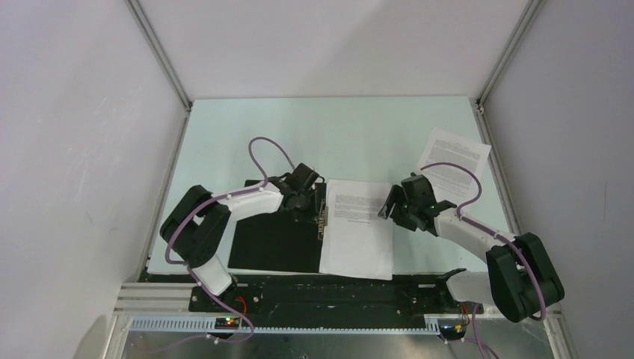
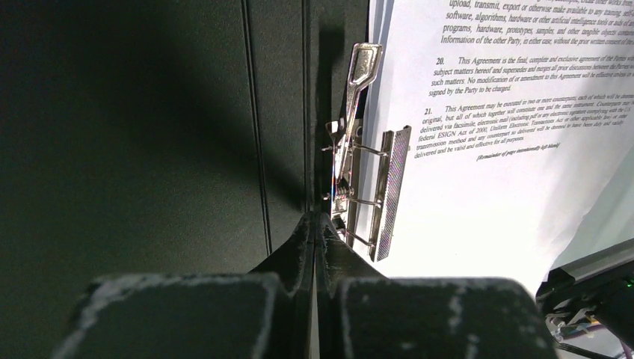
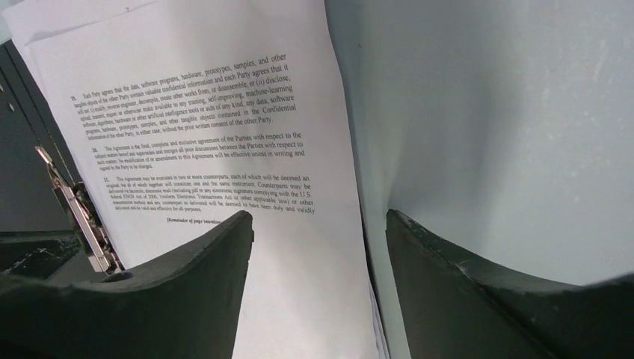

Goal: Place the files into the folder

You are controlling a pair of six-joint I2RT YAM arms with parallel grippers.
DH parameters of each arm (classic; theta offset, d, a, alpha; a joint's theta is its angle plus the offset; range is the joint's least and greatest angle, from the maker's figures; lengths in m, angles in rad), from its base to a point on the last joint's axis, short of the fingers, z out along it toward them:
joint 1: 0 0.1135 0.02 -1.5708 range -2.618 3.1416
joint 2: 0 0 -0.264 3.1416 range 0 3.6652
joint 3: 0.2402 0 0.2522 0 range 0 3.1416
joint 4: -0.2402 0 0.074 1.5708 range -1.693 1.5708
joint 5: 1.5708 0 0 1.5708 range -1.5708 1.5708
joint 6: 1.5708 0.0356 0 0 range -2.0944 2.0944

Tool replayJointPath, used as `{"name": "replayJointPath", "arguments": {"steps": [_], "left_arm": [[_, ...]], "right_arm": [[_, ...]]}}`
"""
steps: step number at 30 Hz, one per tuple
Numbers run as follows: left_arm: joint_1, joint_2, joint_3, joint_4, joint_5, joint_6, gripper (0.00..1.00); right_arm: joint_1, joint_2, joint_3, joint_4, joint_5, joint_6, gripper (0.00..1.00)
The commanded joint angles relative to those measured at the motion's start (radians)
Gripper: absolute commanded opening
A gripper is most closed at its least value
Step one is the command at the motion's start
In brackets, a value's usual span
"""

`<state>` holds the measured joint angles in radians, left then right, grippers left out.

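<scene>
The folder (image 1: 273, 243) lies open in front of the arms, black inside (image 2: 149, 149). Its metal clip (image 2: 392, 191) runs along the spine, its lever (image 2: 359, 75) lifted. A printed white sheet of the files (image 1: 359, 228) lies on the folder's right half, one edge next to the clip (image 3: 82, 217). Another sheet (image 1: 452, 161) lies at the far right. My left gripper (image 1: 306, 196) is shut, its tips (image 2: 315, 221) at the clip's spring end with nothing seen between them. My right gripper (image 1: 392, 206) is open, straddling the sheet's (image 3: 194, 90) right edge above the table.
The pale table top (image 3: 486, 112) spreads right of the folder. White walls with metal corner posts (image 1: 161, 56) enclose the back and sides. A black base rail (image 1: 336, 288) crosses the near edge.
</scene>
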<state>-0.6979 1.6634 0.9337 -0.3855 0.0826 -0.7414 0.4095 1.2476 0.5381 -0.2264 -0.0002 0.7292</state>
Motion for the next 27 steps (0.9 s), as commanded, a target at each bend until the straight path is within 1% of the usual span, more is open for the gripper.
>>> {"name": "replayJointPath", "arguments": {"steps": [1, 10, 14, 24, 26, 27], "left_arm": [[0.005, 0.022, 0.038, -0.001, -0.005, 0.025, 0.0], [0.005, 0.034, 0.04, -0.002, -0.003, 0.028, 0.0], [0.005, 0.037, 0.037, -0.001, -0.002, 0.028, 0.0], [0.006, 0.04, 0.036, -0.001, 0.001, 0.03, 0.0], [0.005, 0.038, 0.034, -0.002, -0.002, 0.03, 0.0], [0.005, 0.037, 0.035, -0.002, -0.001, 0.03, 0.0]], "right_arm": [[-0.005, 0.026, 0.033, 0.063, 0.013, -0.01, 0.68], [0.035, 0.053, 0.086, 0.044, 0.029, -0.007, 0.57], [0.048, 0.056, 0.092, 0.039, 0.033, -0.006, 0.55], [0.064, 0.079, 0.092, 0.012, 0.057, -0.006, 0.55], [0.059, 0.078, 0.092, -0.005, 0.068, -0.004, 0.57], [0.057, 0.077, 0.092, -0.01, 0.071, -0.004, 0.6]]}}
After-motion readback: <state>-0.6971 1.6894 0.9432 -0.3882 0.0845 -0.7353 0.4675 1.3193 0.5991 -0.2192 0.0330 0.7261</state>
